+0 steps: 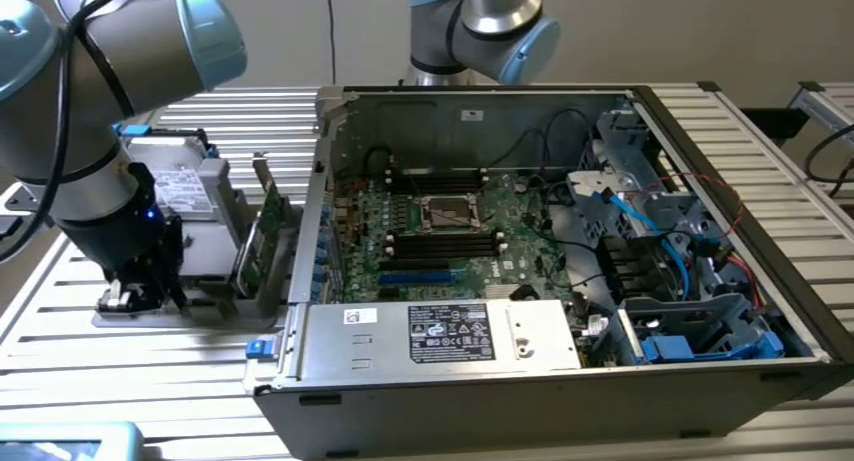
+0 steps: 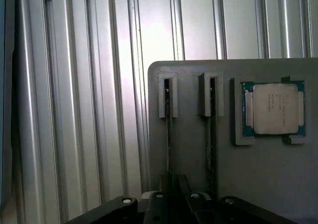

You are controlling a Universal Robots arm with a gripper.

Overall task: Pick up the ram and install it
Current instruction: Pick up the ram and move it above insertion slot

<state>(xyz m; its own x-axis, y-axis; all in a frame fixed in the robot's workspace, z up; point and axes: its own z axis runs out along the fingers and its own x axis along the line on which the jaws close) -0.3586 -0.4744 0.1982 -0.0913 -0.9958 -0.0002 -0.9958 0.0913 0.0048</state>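
Robot arm at work on a computer build: its claw [image 1: 134, 293] hangs low over a grey holder [image 1: 200, 309] on the surface [image 1: 134, 381], at the exterior view's left of the open computer case [image 1: 534, 411]. In the wrist view the claw sits over the ram [image 2: 168, 134], which stands on edge in one of the holder's two slots. The claw is not yet pinching the stick, merely straddling it. A second stick [image 2: 211, 149] stands in the neighbouring slot, just beside, and a processor [image 2: 276, 109] lies in its own pocket near by.

The likeliest trouble is a skewed or off-centre grip. The thin board could bind in its slot, tilt on the lift or drag the holder along with it. A claw set too wide could also knock the neighbouring stick.

The surface is ribbed aluminium, slat after slat, and a plain pale wall [image 1: 694, 31] closes the room behind the case.
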